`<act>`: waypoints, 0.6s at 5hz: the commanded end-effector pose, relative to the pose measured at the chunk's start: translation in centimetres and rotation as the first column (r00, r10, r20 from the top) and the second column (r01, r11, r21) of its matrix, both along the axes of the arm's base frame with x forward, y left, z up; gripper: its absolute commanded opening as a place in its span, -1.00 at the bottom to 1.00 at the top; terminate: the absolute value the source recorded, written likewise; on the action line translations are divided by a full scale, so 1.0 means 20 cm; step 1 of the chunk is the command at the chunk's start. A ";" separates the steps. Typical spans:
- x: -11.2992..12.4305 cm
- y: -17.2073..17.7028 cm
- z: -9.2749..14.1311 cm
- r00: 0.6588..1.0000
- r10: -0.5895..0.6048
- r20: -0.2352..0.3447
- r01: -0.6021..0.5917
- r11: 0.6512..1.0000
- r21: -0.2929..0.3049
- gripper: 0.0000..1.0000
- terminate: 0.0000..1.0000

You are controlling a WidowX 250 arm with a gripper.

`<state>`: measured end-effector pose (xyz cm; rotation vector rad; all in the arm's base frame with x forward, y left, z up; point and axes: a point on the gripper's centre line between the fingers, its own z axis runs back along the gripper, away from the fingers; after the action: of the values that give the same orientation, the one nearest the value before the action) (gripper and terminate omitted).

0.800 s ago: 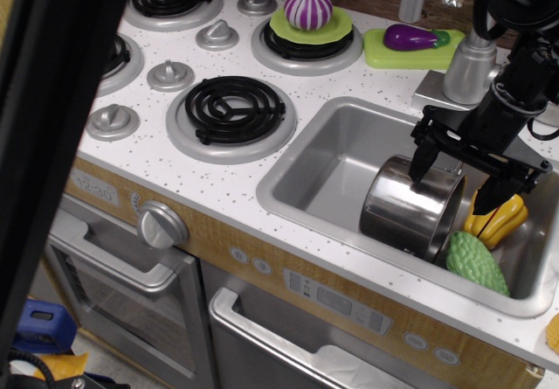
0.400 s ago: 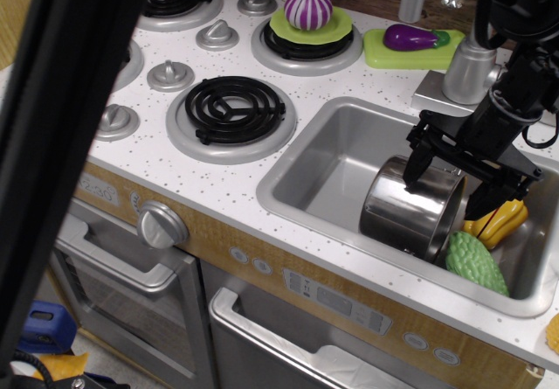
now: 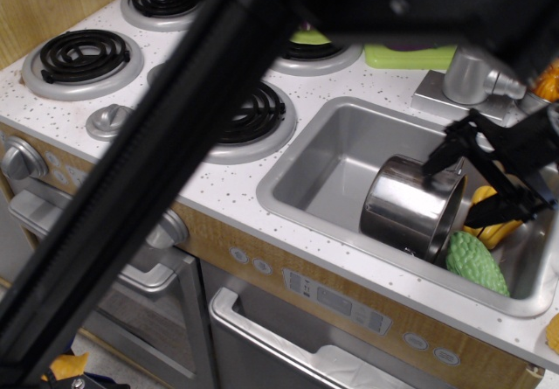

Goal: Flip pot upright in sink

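While the small shiny steel pot point(image 3: 413, 206) lies on its side in the matte grey rectangular sink point(image 3: 327, 157), black gripper point(image 3: 479, 177) fingers point(image 3: 444, 154) spread wide, released, one tip at the pot's rim.

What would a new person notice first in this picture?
A thick dark blurred bar crosses the picture diagonally, hiding much of the stove. Behind it, the shiny pot lies on its side in the grey sink, next to a green toy. The black hand, fingers spread, is at the pot's rim.
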<state>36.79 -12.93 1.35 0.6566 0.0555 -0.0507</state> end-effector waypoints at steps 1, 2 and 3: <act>0.02 0.03 0.08 0.997 -0.058 0.050 0.055 0.997 0.060 1.00 -1.00; 0.01 0.10 0.06 0.994 -0.096 0.049 0.091 0.991 0.094 1.00 -1.00; 0.01 0.18 0.07 0.991 -0.126 0.055 0.121 0.989 0.085 -1.00 -1.00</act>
<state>36.36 -8.18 0.74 0.7534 0.0031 -0.1549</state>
